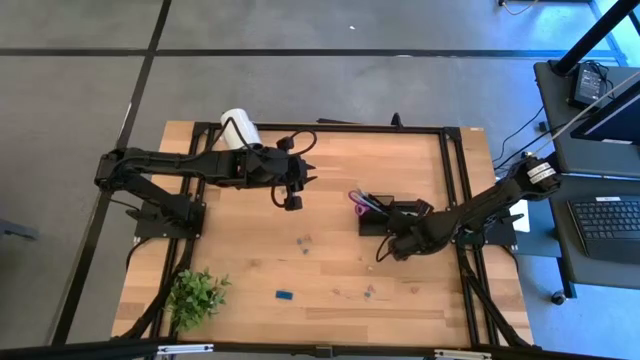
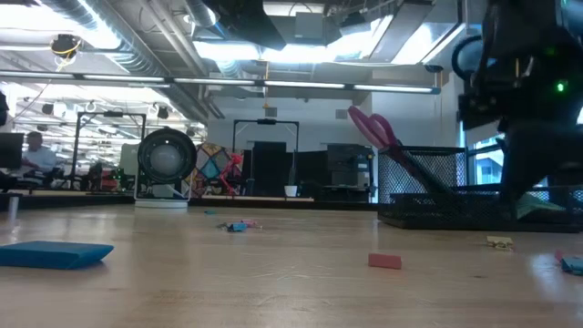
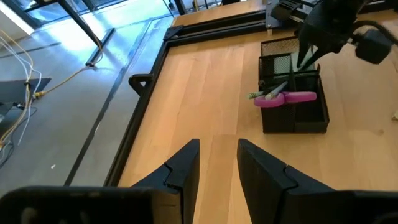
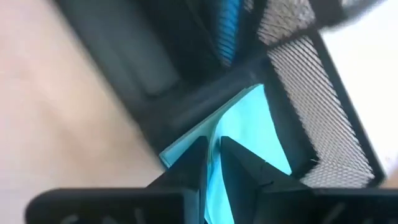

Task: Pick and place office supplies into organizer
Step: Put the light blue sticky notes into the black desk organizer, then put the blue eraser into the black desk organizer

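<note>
Right hand (image 4: 212,155) pinching notepad (image 4: 249,134) over organizer (image 4: 323,93); lower fully into compartment before releasing. Left hand (image 3: 217,165) parted, empty, waiting.

**Bystanders on the counter**

A small green potted plant (image 1: 196,294) stands at seven o'clock on the wooden counter (image 1: 250,230). A white cylinder (image 1: 239,129) lies at eleven o'clock. Laptops (image 1: 608,222) sit on a side desk at three o'clock.
</note>
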Controlling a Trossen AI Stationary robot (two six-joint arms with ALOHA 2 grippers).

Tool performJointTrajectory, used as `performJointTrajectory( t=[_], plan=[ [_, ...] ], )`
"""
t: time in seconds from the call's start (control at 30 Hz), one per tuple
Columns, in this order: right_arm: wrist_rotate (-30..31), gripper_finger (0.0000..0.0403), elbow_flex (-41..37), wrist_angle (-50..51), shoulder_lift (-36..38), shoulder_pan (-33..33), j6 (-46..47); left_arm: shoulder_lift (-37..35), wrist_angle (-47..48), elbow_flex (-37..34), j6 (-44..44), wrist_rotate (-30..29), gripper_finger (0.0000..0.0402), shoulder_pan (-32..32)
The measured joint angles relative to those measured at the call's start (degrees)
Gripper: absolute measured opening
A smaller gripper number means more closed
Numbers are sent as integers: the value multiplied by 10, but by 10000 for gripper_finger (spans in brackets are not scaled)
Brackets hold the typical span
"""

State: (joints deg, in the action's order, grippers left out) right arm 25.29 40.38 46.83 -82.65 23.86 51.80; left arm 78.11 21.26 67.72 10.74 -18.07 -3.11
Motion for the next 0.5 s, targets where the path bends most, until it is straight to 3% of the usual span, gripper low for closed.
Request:
performJointTrajectory(
  t=[0.23, 0.5],
  plan=[
    [-10, 98, 28, 25, 29, 0, -41, 0, 0, 0, 0, 16, 102, 0],
    [-10, 173, 19, 98, 28, -5, -6, 0, 0, 0, 0, 16, 102, 0]
  ],
)
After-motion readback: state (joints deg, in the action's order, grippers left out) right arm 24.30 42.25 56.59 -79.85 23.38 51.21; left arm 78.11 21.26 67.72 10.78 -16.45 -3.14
